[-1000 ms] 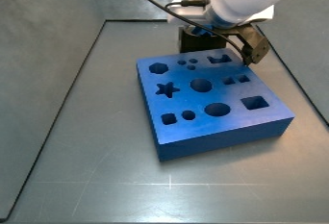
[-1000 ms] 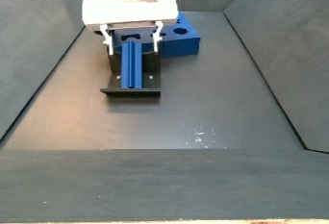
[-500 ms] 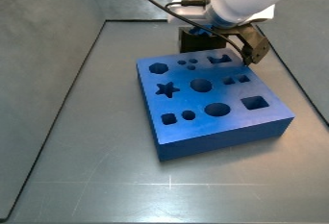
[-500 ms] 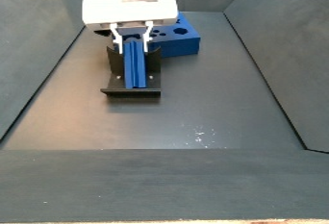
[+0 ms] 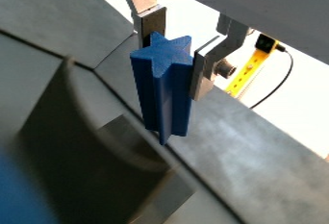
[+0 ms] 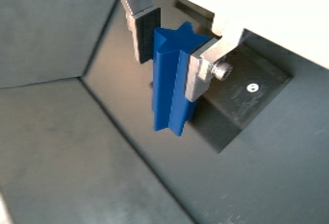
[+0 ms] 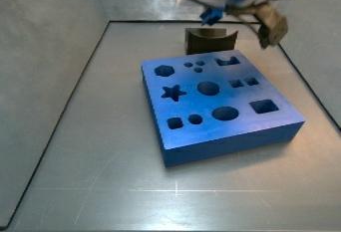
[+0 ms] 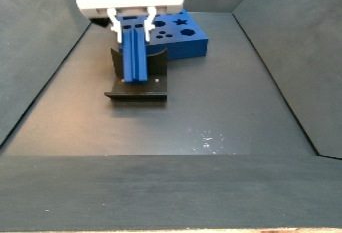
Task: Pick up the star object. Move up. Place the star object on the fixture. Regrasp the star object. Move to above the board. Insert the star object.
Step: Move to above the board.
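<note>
Star object [image 8: 138, 51], a blue ridged bar, hangs aslant between the fingers of the gripper [image 8: 135, 23], which are closed on its upper end; both wrist views show its star-shaped end face [image 5: 164, 59] pinched between the two silver plates [image 6: 201, 66]. In a side view its lower end sits just over the fixture [image 8: 136, 82], a dark bracket standing on the floor; whether the two touch cannot be told from that view. In a wrist view the bar's lower end [image 6: 172, 122] shows against the floor beside the dark base plate [image 6: 252, 98], and a gap cannot be made out there either.

The gripper points down at a slant from a white wrist housing at the top of the side view, above the fixture. In a side view from across the floor the gripper [image 7: 250, 17] is at the upper edge, with the dark fixture block [image 7: 209, 41] below it and behind the board [image 7: 218, 112].

The board is a thick blue slab lying flat on the dark floor, its top cut with a star, circles, squares and a hexagon. In a side view it lies beyond the fixture, just beside it [image 8: 190, 35]. Sloping grey walls close in the floor on both sides.
</note>
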